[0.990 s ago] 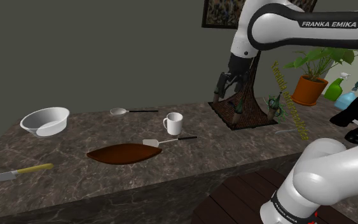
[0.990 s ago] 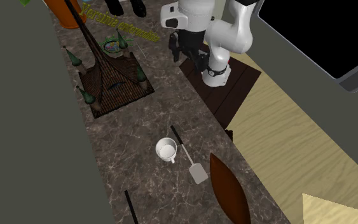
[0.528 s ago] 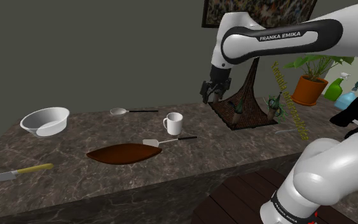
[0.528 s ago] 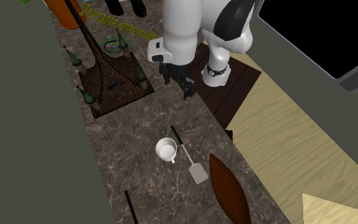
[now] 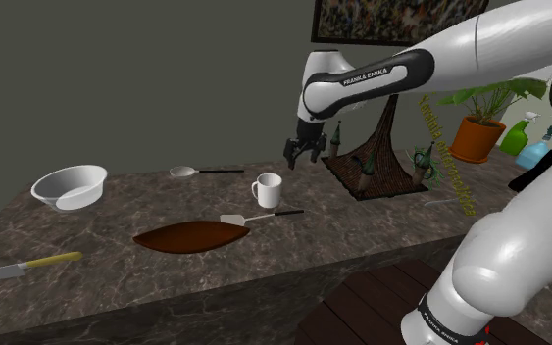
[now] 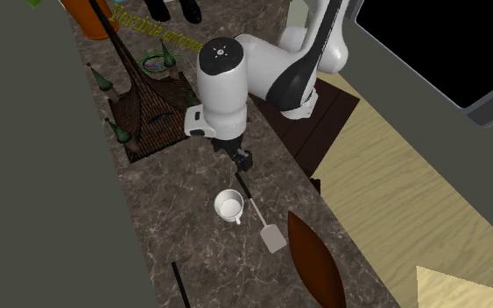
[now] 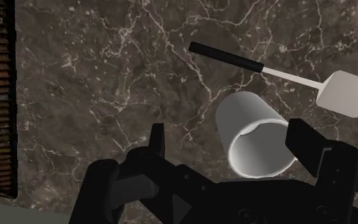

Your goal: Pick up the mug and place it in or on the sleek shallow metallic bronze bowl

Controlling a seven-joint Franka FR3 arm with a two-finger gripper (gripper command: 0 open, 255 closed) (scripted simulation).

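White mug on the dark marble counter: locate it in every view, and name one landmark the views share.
Shoulder view: the white cylindrical mug stands mid-counter, just behind the pale-bladed, black-handled spatula.
Second exterior view: the mug sits low in the centre, at the spatula's left.
Wrist view: the mug stands close beside the spatula.
Shared landmark: that spatula, lying alongside the mug in all three.

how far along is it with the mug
Nothing is finished: the mug stands on the counter, apart from the brown bowl. In hand: the open hand hovers near the mug, not touching it. Left: grasp, lift, set it in the bowl.
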